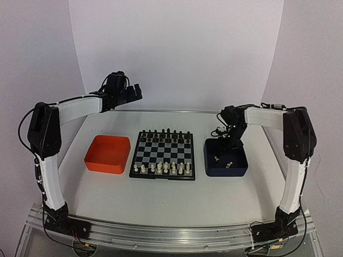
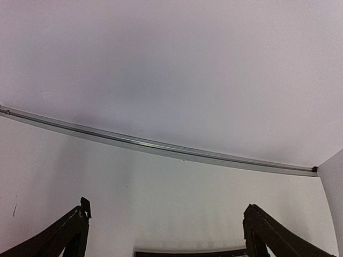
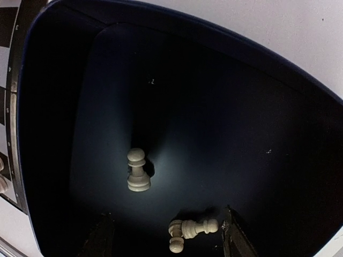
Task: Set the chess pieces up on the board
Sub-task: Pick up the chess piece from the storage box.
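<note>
Presently right hand [image 3: 167, 213], jaws apart, straddles two toppled white pieces [image 3: 195, 227] in blue tray [image 3: 48, 107]; centre on one before closing. Left hand [image 2: 167, 206] spread wide, idle.

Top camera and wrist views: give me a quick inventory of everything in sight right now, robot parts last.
board: one, black and silver-grey checks, table centre.
cream pieces: too small to count, cream, board's near rows.
black pieces: too small to count, black, board's far edge.
orange tray: one, orange, left of board.
blue tray: one, dark blue, right of board.
loose cream pieces: three, cream, in blue tray; all lying.
table: one, white, under everything.
left tool: one, black, open, raised at far left.
right tool: one, black, open, astride two of the lying pieces.
</note>
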